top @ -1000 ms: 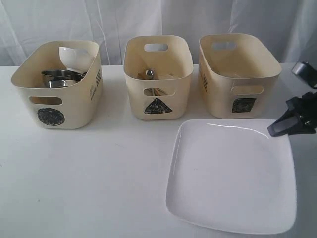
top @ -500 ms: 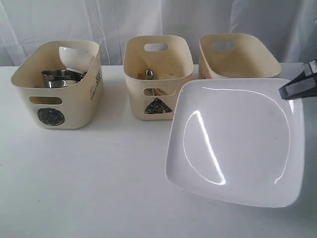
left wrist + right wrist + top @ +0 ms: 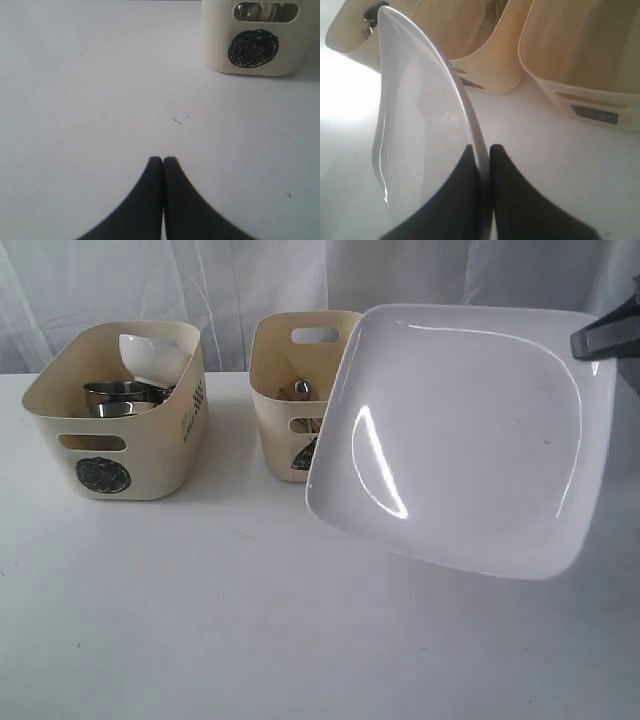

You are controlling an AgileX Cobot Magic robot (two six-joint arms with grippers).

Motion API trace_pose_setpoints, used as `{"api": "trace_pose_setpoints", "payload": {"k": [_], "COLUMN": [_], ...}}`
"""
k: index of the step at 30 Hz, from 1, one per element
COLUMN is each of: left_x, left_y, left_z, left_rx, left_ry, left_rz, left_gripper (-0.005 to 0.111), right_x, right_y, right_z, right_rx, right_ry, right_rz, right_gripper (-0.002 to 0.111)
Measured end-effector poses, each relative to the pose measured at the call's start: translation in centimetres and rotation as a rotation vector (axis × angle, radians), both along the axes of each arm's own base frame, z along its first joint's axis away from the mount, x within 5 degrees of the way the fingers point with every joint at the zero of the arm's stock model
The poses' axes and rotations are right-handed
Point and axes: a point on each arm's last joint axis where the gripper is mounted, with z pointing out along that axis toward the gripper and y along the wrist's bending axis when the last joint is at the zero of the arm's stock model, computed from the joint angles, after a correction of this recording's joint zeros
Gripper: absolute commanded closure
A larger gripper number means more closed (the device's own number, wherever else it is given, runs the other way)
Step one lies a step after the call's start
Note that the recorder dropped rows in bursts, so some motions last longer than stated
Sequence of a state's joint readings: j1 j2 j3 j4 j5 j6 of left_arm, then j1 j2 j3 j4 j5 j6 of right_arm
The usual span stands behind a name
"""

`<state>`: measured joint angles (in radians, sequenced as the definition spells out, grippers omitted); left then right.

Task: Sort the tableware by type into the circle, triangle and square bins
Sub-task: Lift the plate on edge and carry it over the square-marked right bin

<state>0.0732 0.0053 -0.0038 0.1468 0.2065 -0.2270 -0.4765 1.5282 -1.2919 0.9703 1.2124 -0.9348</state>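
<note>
The large white square plate (image 3: 470, 430) hangs tilted in the air, facing the exterior camera and hiding the square bin there. My right gripper (image 3: 600, 340) is shut on its upper right rim; in the right wrist view the fingers (image 3: 467, 200) pinch the plate's edge (image 3: 420, 110). The circle bin (image 3: 115, 410) at the left holds steel mugs (image 3: 118, 398) and a small white bowl (image 3: 150, 355). The triangle bin (image 3: 300, 390) in the middle holds cutlery (image 3: 301, 389). The square bin (image 3: 585, 60) shows in the right wrist view. My left gripper (image 3: 163, 160) is shut and empty above bare table, near the circle bin (image 3: 255, 37).
The white table (image 3: 180, 610) spreads in front of the bins. A white curtain (image 3: 230, 280) hangs behind them. The three bins stand in a row at the back of the table.
The plate has been lifted off the table and tipped up on edge, rising with my right gripper until it covers the square bin. The left arm has not moved.
</note>
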Motion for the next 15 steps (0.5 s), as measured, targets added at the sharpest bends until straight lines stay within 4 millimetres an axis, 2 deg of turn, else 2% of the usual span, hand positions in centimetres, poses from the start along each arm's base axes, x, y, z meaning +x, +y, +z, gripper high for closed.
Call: {"api": "trace_pose_setpoints", "payload": {"k": [8,15], "left_x": [0.0,0.0], "left_y": [0.0,0.0], "left_z": [0.0,0.0], "left_rx": [0.000,0.000], "left_ry": [0.000,0.000], "left_rz": [0.000,0.000], "left_gripper": [0.107,0.107], "right_x": [0.7,1.9], "right_y": [-0.3,-1.4], "right_z": [4.3,7.0], "right_rx": [-0.035,-0.062], "right_ry": [-0.121,-0.233], "right_rz": [-0.030,-0.174], "right_gripper": [0.108,0.108]}}
